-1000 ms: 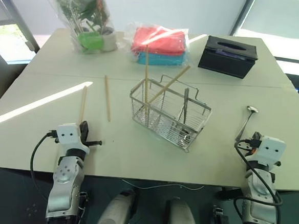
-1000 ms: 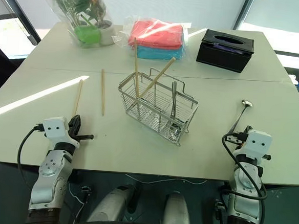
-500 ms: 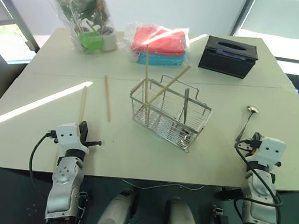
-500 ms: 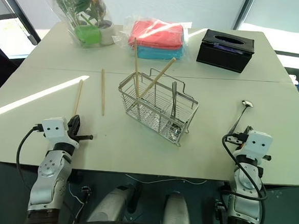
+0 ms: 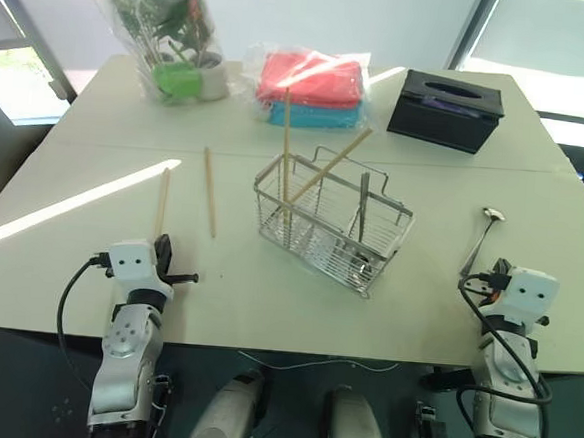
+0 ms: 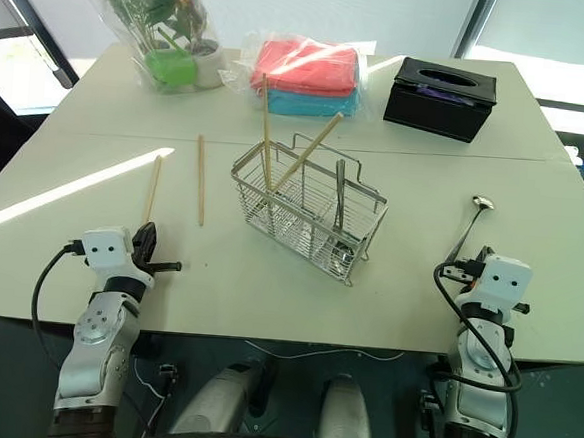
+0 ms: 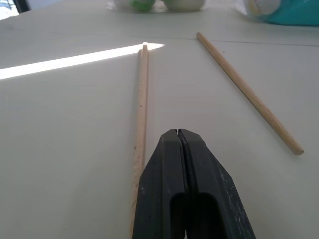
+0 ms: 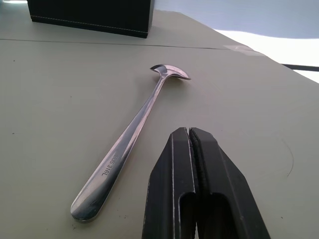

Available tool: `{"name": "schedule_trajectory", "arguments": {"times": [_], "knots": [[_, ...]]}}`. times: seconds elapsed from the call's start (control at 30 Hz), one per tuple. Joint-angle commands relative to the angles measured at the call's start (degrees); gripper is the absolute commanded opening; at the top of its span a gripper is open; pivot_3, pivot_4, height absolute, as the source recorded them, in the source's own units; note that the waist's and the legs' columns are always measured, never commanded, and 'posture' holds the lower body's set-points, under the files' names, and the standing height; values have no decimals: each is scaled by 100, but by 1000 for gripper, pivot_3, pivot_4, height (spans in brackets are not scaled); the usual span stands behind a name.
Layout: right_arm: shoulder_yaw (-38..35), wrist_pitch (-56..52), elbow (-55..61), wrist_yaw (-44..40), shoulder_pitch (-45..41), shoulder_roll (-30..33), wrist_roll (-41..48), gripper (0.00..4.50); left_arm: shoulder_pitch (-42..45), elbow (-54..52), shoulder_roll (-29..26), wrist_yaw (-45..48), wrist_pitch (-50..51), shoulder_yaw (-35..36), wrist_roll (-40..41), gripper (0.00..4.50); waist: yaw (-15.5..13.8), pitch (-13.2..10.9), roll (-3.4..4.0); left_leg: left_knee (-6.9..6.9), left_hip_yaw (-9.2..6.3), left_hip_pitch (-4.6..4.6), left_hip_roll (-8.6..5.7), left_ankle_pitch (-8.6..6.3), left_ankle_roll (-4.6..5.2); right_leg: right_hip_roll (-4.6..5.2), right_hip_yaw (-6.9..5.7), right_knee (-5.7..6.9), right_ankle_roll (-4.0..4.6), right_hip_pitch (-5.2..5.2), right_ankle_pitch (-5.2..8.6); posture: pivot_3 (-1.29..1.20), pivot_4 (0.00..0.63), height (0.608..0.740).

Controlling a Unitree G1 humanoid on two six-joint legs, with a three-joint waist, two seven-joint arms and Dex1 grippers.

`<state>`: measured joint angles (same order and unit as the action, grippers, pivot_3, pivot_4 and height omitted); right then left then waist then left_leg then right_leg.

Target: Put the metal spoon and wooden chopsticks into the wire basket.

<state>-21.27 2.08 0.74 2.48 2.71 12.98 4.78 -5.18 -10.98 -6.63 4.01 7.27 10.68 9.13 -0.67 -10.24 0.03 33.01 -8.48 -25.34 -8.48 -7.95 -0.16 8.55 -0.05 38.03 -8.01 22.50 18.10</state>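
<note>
Waiting empty and pinched closed, the right hand (image 8: 189,137) sits just beside the metal spoon (image 8: 130,141), the left hand (image 7: 180,137) beside a chopstick (image 7: 140,117); next, open and grasp, then carry toward the wire basket (image 5: 332,220)

The wire basket (image 5: 332,225) stands mid-table holding two leaning wooden chopsticks (image 5: 286,148) and a spoon; two more chopsticks (image 5: 210,191) lie flat to its left, the metal spoon (image 5: 478,240) lies flat to its right.

Left claw (image 7: 180,137) closed, empty; two wooden chopsticks (image 7: 141,114) flat on table (image 7: 60,134), one just beside it.
</note>
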Motion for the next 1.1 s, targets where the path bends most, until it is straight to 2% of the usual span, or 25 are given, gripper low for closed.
{"name": "schedule_trajectory", "arguments": {"times": [0.03,0.13,0.27,0.47,0.63,0.8,1.1], "knots": [[-100,-1,33,-24,-65,123,32,55,166,-685,-616,951,557,-1,692,0,3,-1,0,0,-1,-1,1,0,0,-1,0,1,0,1,0,0,150,740],[-103,-41,-30,-61,-123,181,57,55,346,-1389,-1700,2150,1561,264,1909,0,21,-2,1,-1,-3,-2,2,0,0,-12,1,4,3,9,0,0,150,740],[-81,-47,-134,-82,-215,212,69,55,725,-1535,-2983,3018,2472,795,2928,0,29,-1,11,-8,-5,1,14,-1,-1,-40,30,9,9,17,0,0,150,740],[-6,-74,-170,-77,-320,192,63,55,1069,-1522,-4211,4237,3359,913,3934,0,72,-3,8,-14,11,2,31,-1,-2,-73,88,3,20,35,-5,0,150,740],[-96,-217,-16,-30,-357,187,172,55,1579,-1345,-4702,4856,3917,643,4340,0,129,-6,5,-15,25,0,33,-1,-2,-73,103,1,22,51,-7,0,150,740],[-118,-656,248,101,-494,277,115,55,2182,-1164,-4696,5451,3846,302,4421,0,132,-6,5,-15,29,-1,35,-1,-2,-74,108,1,25,58,-9,0,150,740],[-177,-3427,1198,286,-1524,965,203,55,2836,-852,-4578,5779,3911,141,4545,0,145,-14,10,-15,38,-7,38,0,-2,-75,121,1,28,74,-14,0,150,740]]}}
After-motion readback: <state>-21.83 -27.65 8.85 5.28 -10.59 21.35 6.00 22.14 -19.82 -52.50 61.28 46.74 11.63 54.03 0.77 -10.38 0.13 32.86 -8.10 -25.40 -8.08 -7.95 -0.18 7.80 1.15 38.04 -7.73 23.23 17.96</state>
